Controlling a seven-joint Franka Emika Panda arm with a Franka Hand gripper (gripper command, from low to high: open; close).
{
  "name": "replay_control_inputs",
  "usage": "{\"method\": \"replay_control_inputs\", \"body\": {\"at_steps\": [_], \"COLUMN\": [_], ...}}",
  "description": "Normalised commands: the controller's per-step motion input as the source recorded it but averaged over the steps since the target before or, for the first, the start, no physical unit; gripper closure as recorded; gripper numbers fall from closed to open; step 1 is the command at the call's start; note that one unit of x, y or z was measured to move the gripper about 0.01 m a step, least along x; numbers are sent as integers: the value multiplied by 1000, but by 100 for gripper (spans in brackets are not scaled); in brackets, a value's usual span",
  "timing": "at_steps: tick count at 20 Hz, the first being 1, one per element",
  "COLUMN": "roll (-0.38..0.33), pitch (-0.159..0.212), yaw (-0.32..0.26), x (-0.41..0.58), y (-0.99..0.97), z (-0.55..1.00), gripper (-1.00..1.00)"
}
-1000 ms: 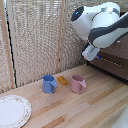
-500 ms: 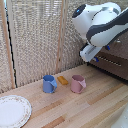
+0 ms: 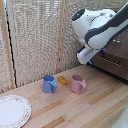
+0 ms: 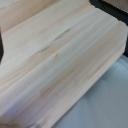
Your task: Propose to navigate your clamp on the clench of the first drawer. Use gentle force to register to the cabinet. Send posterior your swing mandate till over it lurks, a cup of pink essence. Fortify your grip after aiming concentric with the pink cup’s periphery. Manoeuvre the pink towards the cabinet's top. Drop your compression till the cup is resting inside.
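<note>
Pale wooden tabletop (image 3: 95,102) runs under a woven screen (image 3: 35,40). Raised at the exterior view's right, the clamp (image 3: 102,51) sits before the cabinet (image 3: 117,57), probably near its silver handle (image 3: 109,60); its fingers are spread. Well below stands the pink cup (image 3: 77,83), pale, upright, handle sideways, open board around it. Beside it lie an orange piece (image 3: 62,80) and a blue mug (image 3: 48,84); a plate (image 3: 12,111) sits near the table's edge.

Blue mug (image 3: 48,83) (orange piece (image 3: 62,80)) beside pink cup (image 3: 77,83)
</note>
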Motion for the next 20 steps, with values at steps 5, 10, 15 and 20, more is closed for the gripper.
{"method": "replay_control_inputs", "body": {"at_steps": [5, 10, 15, 20], "roll": [287, 312, 295, 237], "pitch": [-19, -42, -20, -2], "yaw": [-234, -231, -213, -187], "x": [198, 121, 245, 399], "y": [71, 113, 107, 58], "z": [-19, -1, -104, -227], "gripper": [-100, -100, -100, -100]}}
